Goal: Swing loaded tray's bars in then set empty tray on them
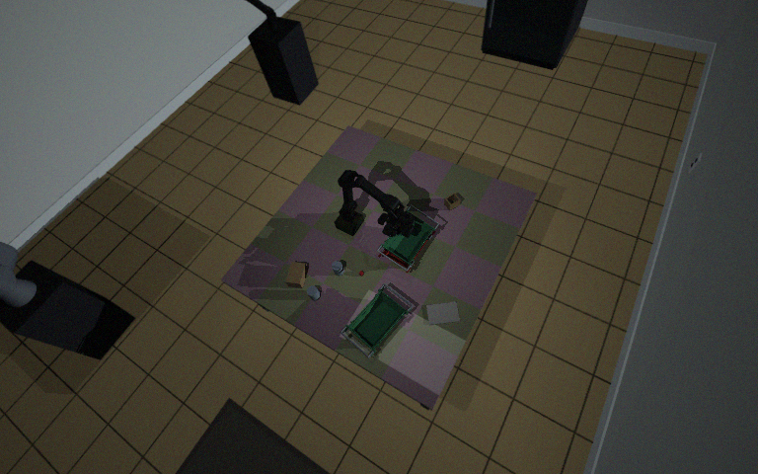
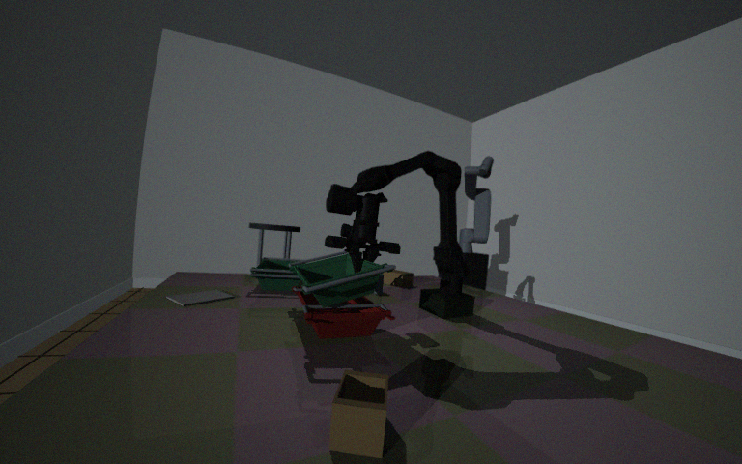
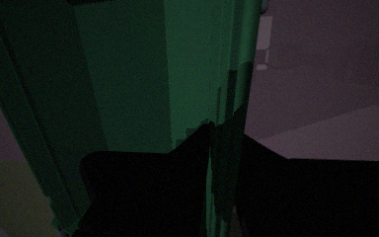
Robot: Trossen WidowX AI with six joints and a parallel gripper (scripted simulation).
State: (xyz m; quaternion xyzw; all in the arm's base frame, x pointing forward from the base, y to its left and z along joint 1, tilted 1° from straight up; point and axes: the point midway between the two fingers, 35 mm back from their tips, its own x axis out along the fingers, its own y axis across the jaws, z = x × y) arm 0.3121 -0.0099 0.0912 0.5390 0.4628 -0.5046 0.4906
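The empty green tray [image 1: 412,242] [image 2: 323,270] [image 3: 128,74] is held above the loaded red tray [image 1: 394,257] [image 2: 346,323], right over or very close to its top. In the exterior view it is tilted, its right side higher than its left. My gripper [image 2: 356,265] [image 3: 215,130] is shut on the green tray's side rim. A grey wire bar shows along the near top edge of the red tray in the exterior view. The red tray's other bar and its load are mostly hidden under the green tray. I cannot tell whether the trays touch.
Another green tray [image 1: 378,320] [image 2: 277,280] with grey bars stands apart. A flat grey plate [image 1: 443,313] [image 2: 199,298] lies beside it. Brown boxes [image 1: 296,274] [image 1: 452,200] [image 2: 358,428], two grey cups [image 1: 338,268] [image 1: 313,292] and a small red piece [image 1: 361,273] stand around.
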